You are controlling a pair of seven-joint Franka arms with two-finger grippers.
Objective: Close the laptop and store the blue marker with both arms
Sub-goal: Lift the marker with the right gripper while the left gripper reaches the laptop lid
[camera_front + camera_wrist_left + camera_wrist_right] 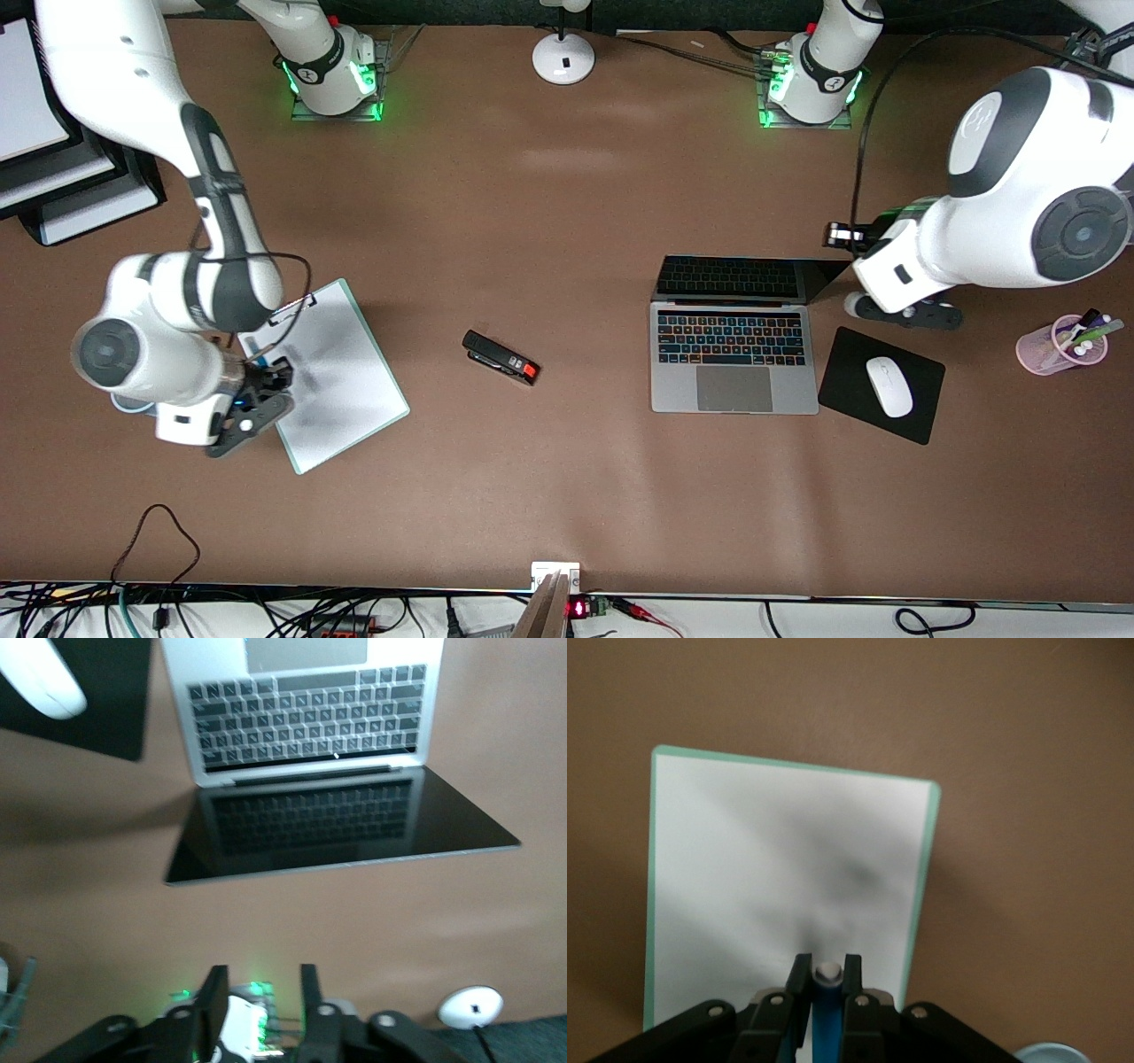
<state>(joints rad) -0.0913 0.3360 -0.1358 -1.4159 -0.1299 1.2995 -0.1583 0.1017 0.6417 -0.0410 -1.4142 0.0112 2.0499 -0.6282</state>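
Marker (827, 1019) clenched in right end effector (257, 403) over clipboard (337, 372). Left end effector (260, 1010), fingers parted, at laptop's (733, 354) 1 o'clock; I'd push lid down next.

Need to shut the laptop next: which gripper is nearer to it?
Left. The left gripper hangs beside the laptop by its open screen; the right gripper holds the blue marker over the clipboard.

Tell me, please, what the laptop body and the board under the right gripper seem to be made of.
The laptop body looks like matte silver-grey metal, probably aluminium. The board looks like a clipboard with a green rim; the sheet on it looks like matte white paper.
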